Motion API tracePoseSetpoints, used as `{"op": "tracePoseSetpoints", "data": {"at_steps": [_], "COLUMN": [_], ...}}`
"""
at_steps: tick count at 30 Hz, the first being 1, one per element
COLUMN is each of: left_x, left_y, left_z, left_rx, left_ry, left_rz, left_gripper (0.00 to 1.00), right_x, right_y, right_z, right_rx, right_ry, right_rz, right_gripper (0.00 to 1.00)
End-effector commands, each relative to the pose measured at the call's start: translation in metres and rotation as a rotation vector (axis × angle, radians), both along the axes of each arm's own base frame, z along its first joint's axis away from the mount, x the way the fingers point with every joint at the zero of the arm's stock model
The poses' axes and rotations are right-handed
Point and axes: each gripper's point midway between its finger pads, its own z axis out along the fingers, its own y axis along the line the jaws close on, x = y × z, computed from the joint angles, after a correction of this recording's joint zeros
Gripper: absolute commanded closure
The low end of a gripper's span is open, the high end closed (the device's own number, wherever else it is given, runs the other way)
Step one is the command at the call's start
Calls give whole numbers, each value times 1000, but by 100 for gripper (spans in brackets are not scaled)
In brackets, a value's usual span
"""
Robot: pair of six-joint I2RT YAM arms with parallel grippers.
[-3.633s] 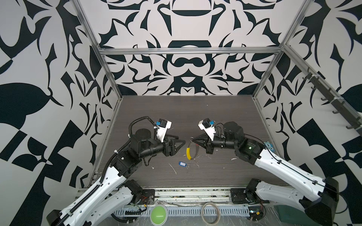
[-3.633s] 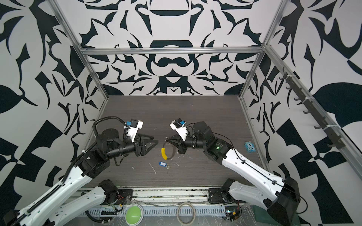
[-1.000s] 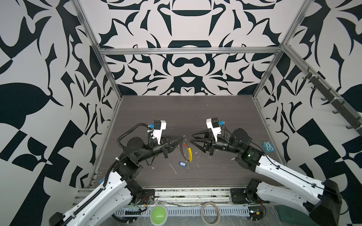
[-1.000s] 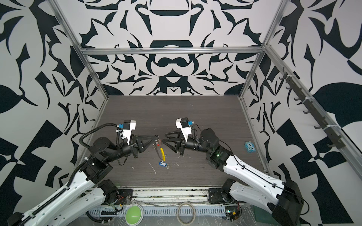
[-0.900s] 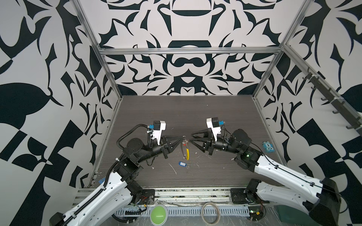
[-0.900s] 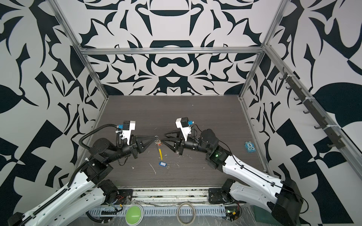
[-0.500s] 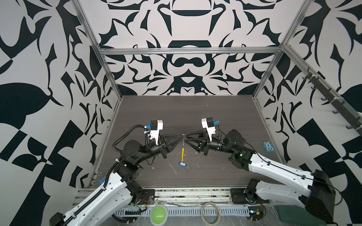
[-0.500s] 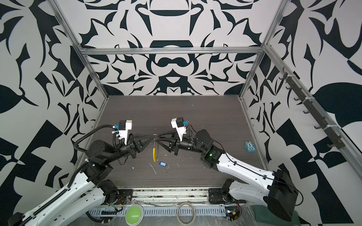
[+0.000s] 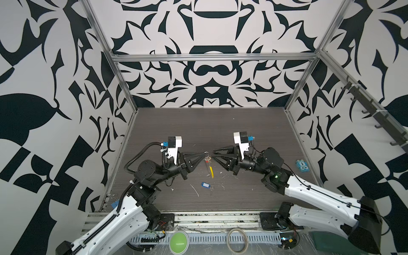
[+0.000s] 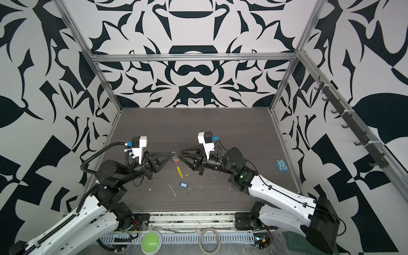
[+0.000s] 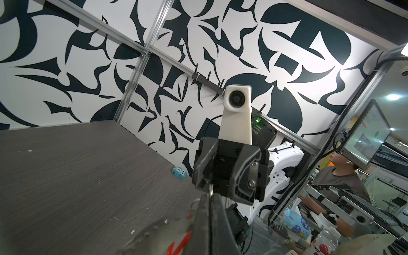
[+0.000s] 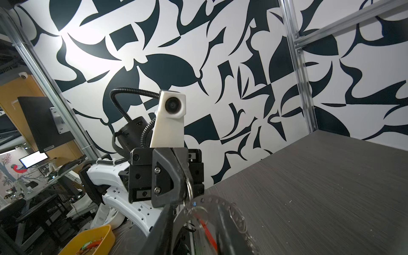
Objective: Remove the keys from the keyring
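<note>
My left gripper (image 9: 203, 153) is shut on a small silver ring (image 9: 206, 153) held above the table. Below that ring hangs the keyring (image 9: 209, 169), edge-on, its yellow sleeve (image 10: 180, 172) at the bottom. The keyring's clear part, with a red mark (image 12: 207, 230), hangs by the ring, blurred in both wrist views. My right gripper (image 9: 213, 154) faces the left one. It is open, and its fingertips (image 10: 180, 157) sit just right of the ring, the lower one at the keyring. The blue-tagged keys (image 9: 205, 184) lie on the table below.
A light blue toy block (image 9: 302, 165) sits by the right wall. White scraps (image 9: 195, 191) litter the front of the table. A beige hoop (image 9: 237, 242) and a green button (image 9: 178, 241) lie on the front rail. A yellow bin (image 12: 92, 240) stands outside the cell.
Both grippers have risen and drawn together. The keyring now hangs upright from the left gripper instead of slanting low. The right jaws have opened beside the ring.
</note>
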Motion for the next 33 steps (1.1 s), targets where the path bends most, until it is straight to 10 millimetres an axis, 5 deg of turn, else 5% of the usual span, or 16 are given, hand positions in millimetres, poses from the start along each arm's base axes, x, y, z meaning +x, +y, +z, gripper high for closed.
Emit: {"op": "tracePoseSetpoints", "data": {"at_steps": [1, 12, 22, 25, 30, 33], "left_x": [-7, -9, -9, -9, -11, -14], "left_y": [0, -1, 0, 0, 1, 0], "left_z": [12, 13, 14, 13, 8, 3], "left_rx": [-49, -53, -55, -48, -1, 47], "left_ry": [-35, -37, -36, -22, 23, 55], "left_rz": [-34, -44, -41, -43, -46, -63], "left_gripper": [100, 100, 100, 100, 64, 61], "right_x": [-9, -15, -16, -16, -16, -18], "right_y": [0, 7, 9, 6, -1, -5], "right_z": [32, 42, 41, 40, 31, 21], "right_rx": [57, 86, 75, 56, -63, -172], "right_ry": [-67, -56, -51, -50, -54, -62], "right_rz": [37, 101, 109, 95, 50, 33], "right_gripper": [66, 76, 100, 100, 100, 100]}}
